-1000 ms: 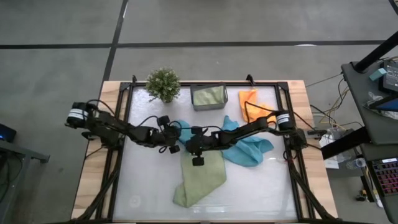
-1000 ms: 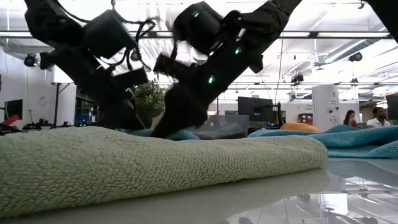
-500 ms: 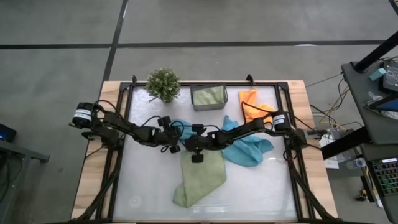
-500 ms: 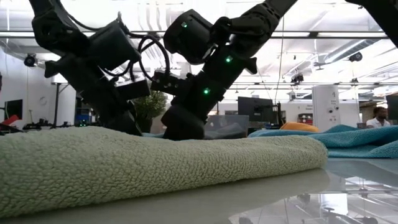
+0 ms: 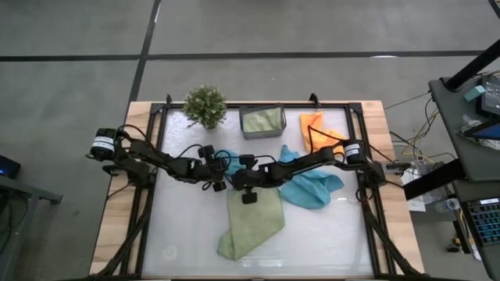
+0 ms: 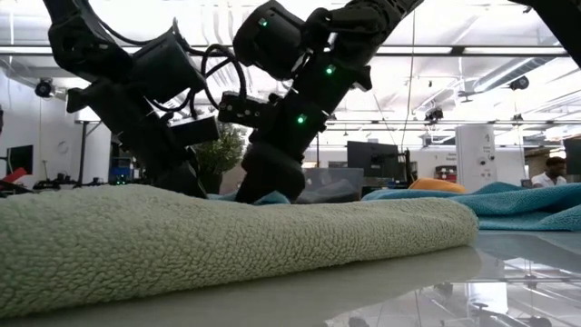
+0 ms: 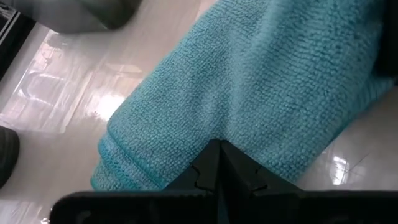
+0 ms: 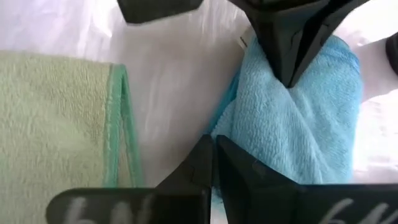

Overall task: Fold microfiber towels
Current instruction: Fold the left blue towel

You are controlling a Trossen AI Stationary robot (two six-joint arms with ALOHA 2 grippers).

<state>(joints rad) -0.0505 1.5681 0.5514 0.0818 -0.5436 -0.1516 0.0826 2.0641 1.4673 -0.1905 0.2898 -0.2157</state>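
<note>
High view, and the teal towel (image 5: 228, 162) sits mid-table, both grippers meeting right over it. Left gripper (image 7: 219, 149) has its fingers pressed together on the teal cloth, pinching a fold. Right gripper (image 8: 213, 144) is clamped too, at the same towel's edge, though whether cloth sits between its fingers is hard to tell. A light green towel (image 5: 251, 222) lies just in front, another teal towel (image 5: 312, 187) bunched to the right. Orange towel (image 5: 314, 129) rests at the back, beside the grey bin (image 5: 262, 122) and potted plant (image 5: 205, 106).
</note>
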